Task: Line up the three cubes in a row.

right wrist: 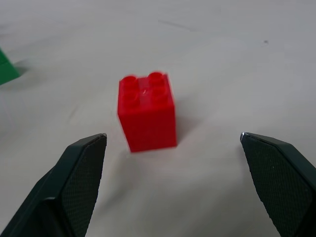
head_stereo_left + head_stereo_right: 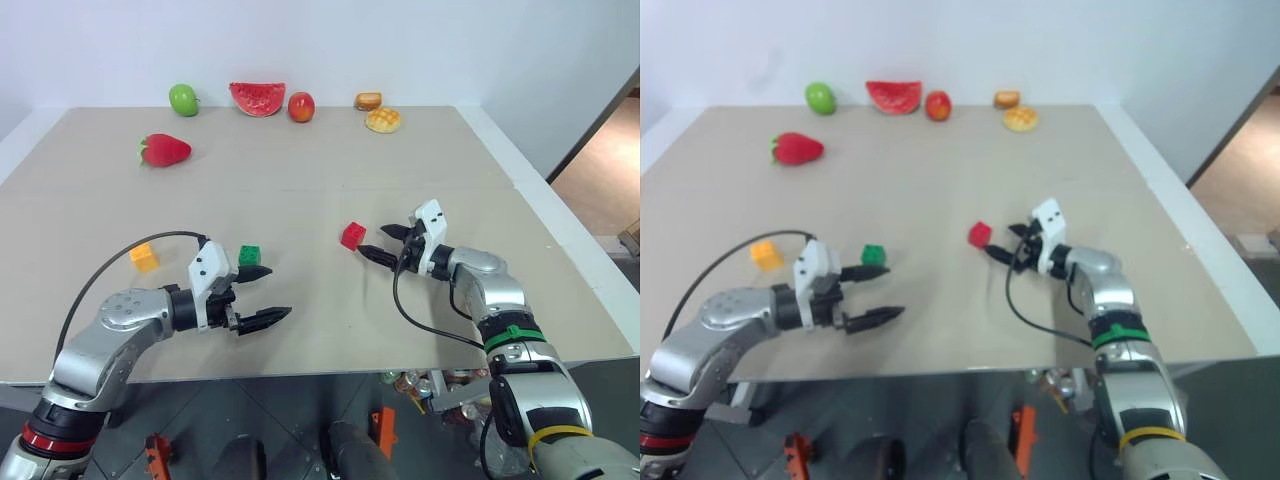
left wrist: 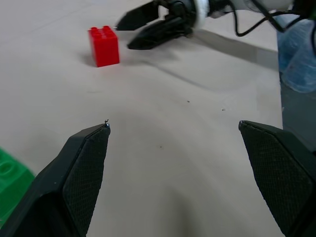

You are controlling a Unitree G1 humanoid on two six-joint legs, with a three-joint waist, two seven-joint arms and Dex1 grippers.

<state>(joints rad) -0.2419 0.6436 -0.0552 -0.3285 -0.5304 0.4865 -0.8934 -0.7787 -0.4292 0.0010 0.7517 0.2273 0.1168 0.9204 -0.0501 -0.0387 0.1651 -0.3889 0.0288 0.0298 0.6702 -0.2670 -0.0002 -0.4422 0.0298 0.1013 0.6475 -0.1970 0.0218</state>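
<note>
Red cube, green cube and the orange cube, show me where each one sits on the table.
red cube (image 1: 146, 112), right wrist view, on its front face.
green cube (image 2: 249, 255), left eye view, on its top.
orange cube (image 2: 144, 257), left eye view, on its top.

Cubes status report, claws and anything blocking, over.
Both claws open, empty. Right claw lined up on red cube, not touching. Left claw beside green cube; yellow-orange cube apart. Nothing blocking.
</note>
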